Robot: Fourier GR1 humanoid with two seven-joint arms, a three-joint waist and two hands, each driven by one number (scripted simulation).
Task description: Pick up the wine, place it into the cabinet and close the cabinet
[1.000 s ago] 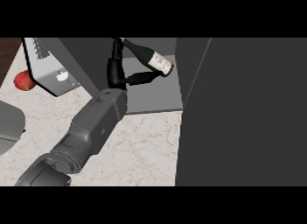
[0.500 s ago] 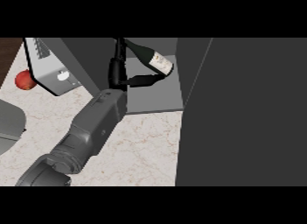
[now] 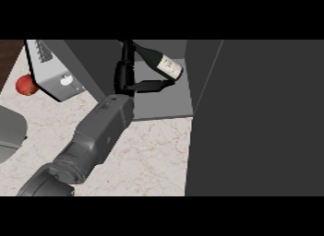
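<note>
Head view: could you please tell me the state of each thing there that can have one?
wine bottle: tilted, inside the cabinet, not held.
left hand: fingers open beside the wine bottle.
cabinet: open, not yet closed.
right hand: not in view.

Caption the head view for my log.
Left hand is open beside the wine bottle tilted inside the open cabinet.
</note>
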